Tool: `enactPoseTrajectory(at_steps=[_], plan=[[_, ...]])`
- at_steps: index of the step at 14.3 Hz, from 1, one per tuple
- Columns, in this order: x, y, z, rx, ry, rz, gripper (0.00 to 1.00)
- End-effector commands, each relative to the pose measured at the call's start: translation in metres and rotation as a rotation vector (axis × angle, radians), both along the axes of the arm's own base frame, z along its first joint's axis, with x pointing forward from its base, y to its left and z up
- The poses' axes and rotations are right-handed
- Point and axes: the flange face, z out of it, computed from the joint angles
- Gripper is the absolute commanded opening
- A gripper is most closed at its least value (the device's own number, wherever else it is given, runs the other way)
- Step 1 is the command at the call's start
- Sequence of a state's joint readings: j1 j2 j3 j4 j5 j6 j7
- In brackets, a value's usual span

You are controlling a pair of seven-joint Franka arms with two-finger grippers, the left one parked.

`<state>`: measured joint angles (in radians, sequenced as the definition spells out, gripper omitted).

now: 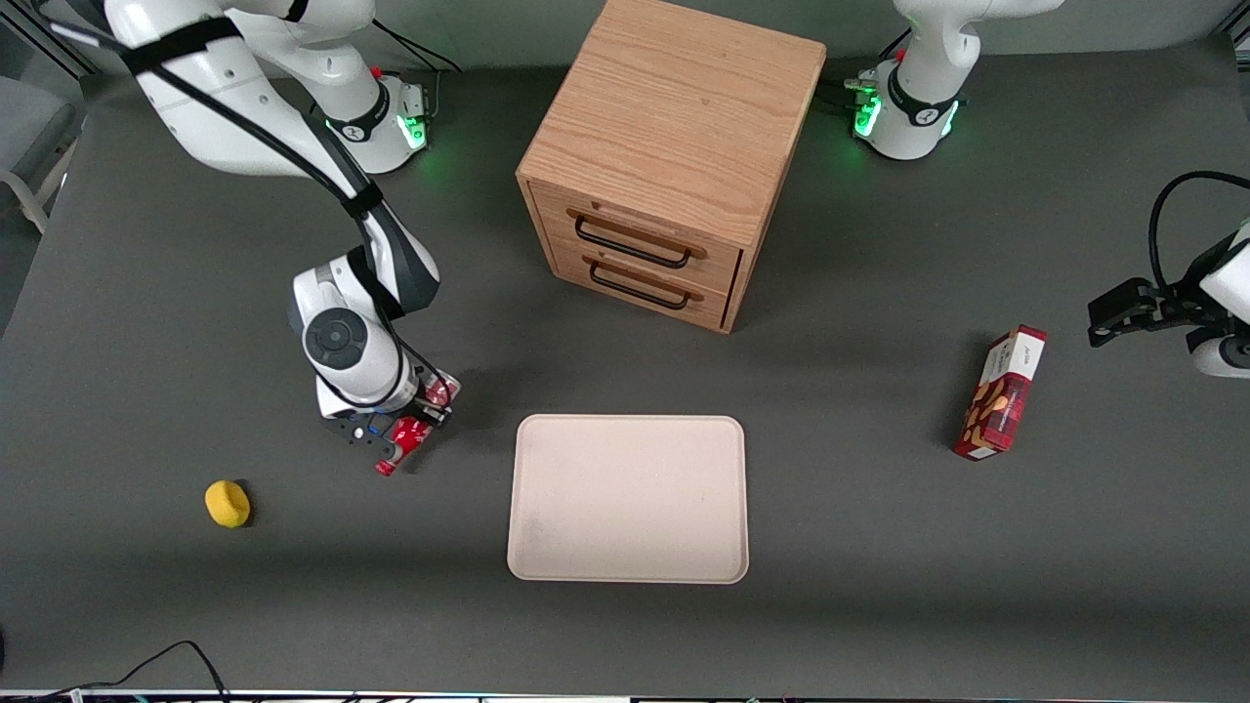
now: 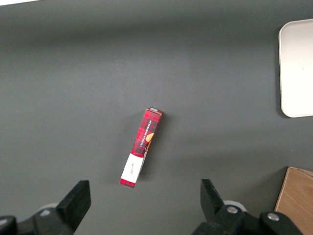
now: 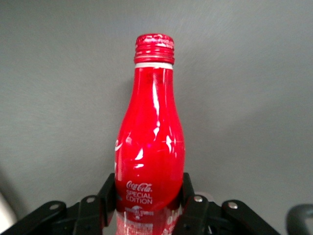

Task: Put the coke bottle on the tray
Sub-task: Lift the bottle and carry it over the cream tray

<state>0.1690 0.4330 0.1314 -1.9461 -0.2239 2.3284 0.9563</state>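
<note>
Coke bottle: lay in the centre-left of the front view, just beside the tray on the working arm's side, low over the dark surface; contact with the surface not determinable. Pincer: clenched on the coke bottle around the middle, one finger pressed to each flank of the body in the wrist view, cap end projecting clear of the fingers. Long axis: ran diagonally in the front view, cap toward the lower left of the frame, base toward the upper right. Governing relation: tray lay sideways from the pincer toward frame centre, near edge close, nothing between. Judged requirement: short sideways carry over the low rim, then a lowering. Also present: wooden drawer unit, upper centre; yellow object, lower left; red snack box, right.
</note>
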Motion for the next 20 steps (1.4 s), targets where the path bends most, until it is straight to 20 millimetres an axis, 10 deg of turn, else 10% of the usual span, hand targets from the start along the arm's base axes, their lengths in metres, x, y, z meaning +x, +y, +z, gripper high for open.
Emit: enactPoseTrajectory(at_steps=[1, 5, 10, 13, 20], plan=[[-0.002, 0.007, 0.108, -0.007, -0.016, -0.037, 0.0], [0.02, 0.004, 0.245, 0.067, 0.089, -0.004, 0.0], [0.028, 0.004, 0.309, 0.117, 0.127, 0.089, 0.0], [0.055, 0.02, 0.287, 0.123, 0.155, 0.106, 0.0], [0.102, 0.143, 0.12, 0.137, 0.106, 0.295, 0.0]])
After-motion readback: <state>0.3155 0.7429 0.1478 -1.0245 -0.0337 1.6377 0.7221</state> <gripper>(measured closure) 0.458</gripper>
